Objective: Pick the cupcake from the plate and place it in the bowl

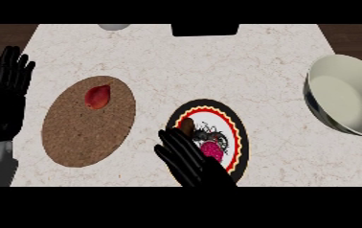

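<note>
The cupcake (pixel 210 148), pink on top, sits on a round plate (pixel 239 137) with a black rim and a red and yellow zigzag band, in the lower middle of the head view. My right hand (pixel 192 164) comes in from below, open, its straight fingers lying over the plate's left side next to the cupcake and hiding part of it. A cream bowl (pixel 338 96) stands at the right edge, well apart from the plate. My left hand (pixel 13 85) rests open at the left edge, fingers up.
A round brown cork mat (pixel 78 131) lies left of the plate with a red piece (pixel 97 96) on it. At the counter's far edge stand a grey object (pixel 113 27) and a black object (pixel 205 29). Bare marble lies between plate and bowl.
</note>
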